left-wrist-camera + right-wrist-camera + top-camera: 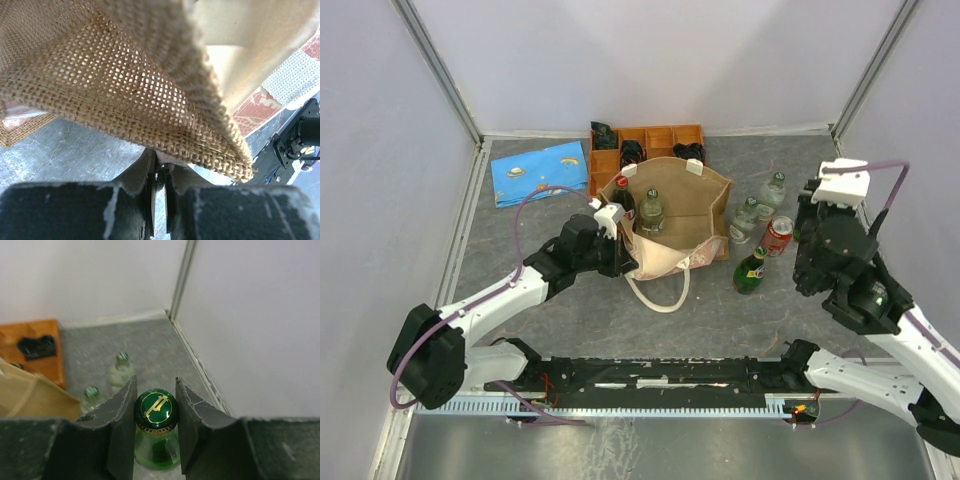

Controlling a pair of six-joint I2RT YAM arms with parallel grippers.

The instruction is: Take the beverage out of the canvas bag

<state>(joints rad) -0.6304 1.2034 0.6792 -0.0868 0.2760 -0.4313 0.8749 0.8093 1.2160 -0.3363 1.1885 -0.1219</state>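
Note:
The canvas bag (690, 205) stands open mid-table, tan with cream handles. Inside it stand a dark bottle with a red cap (624, 197) and a clear bottle (651, 212). My left gripper (160, 167) is shut on the bag's woven near-left rim (125, 90), where it also shows from above (623, 255). In the right wrist view my right gripper (155, 386) is shut on the neck of a green bottle (156, 412) with a gold-marked cap. From above, the right arm (835, 240) hides that bottle, and it is held up clear of the table.
Right of the bag stand two clear bottles (747, 218) (772, 190), a red can (778, 236) and another green bottle (751, 272). An orange compartmented tray (665, 140) sits behind the bag and a blue cloth (540, 170) lies at the far left. Walls enclose three sides.

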